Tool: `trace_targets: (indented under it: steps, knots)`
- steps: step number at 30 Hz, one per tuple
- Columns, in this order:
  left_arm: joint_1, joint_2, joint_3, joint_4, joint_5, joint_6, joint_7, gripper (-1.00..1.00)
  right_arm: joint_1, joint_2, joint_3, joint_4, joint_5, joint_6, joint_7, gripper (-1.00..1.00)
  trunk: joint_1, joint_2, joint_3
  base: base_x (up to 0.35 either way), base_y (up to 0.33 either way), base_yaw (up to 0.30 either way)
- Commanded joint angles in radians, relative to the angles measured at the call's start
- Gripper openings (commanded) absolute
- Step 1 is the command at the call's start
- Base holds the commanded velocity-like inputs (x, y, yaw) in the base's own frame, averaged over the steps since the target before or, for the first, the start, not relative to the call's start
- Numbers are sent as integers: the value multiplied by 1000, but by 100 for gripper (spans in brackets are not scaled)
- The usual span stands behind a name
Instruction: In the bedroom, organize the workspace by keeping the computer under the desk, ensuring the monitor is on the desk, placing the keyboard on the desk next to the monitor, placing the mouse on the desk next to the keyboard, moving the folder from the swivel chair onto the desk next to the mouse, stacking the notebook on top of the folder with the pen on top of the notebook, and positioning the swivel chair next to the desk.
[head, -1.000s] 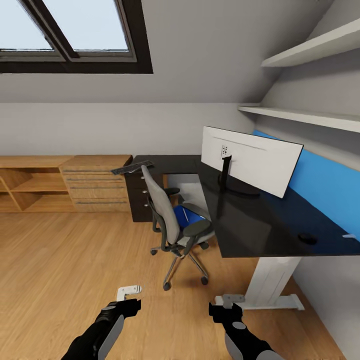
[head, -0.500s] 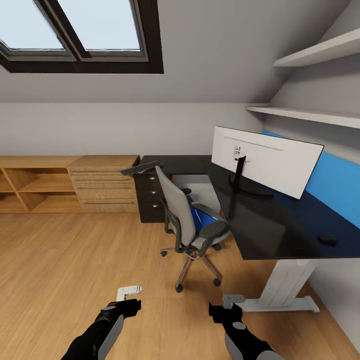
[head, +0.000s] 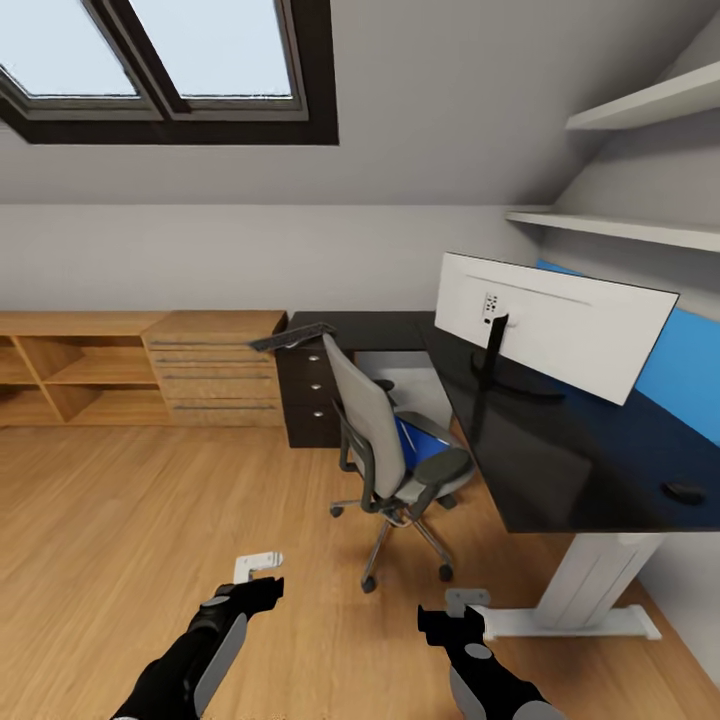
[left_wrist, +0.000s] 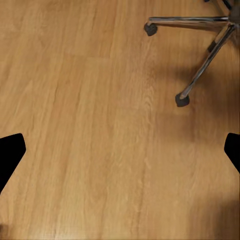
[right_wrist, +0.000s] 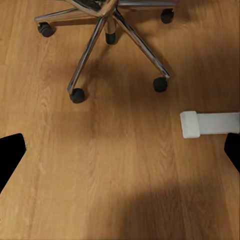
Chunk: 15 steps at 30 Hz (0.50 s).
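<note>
Large L-shaped glossy black desk (head: 560, 470) runs along the blue wall. On it the wide white-backed monitor (head: 560, 325), long axis parallel to desk edge, back facing robot. Grey padded swivel chair (head: 385, 445) sits beside desk w/ blue folder (head: 425, 440) on seat. Slim dark keyboard (head: 290, 341) at desk's far end. Left gripper (head: 262, 590) & right gripper (head: 450, 620): fingers spread, empty.

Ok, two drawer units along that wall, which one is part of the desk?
The dark drawer unit with round knobs, under the glossy black desk top. The light wooden drawer chest stands beside it, farther from the swivel chair.
</note>
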Motion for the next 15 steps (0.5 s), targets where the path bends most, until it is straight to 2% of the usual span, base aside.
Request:
trace_targets:
  steps: [1,6,15]
  knots:
    - [-1,1,-4,-4,11,3,10,100,-1,0,0,1,4,-3,-4,100,4,-8,-5,1,1,196]
    - [-1,2,-2,-13,10,1,18,100,0,0,-1,1,4,-3,-4,100,23,-43,-22,1,0,111]
    - [-1,2,0,-15,7,1,22,100,0,0,-1,2,4,-13,-4,100,58,-106,-51,0,0,16]
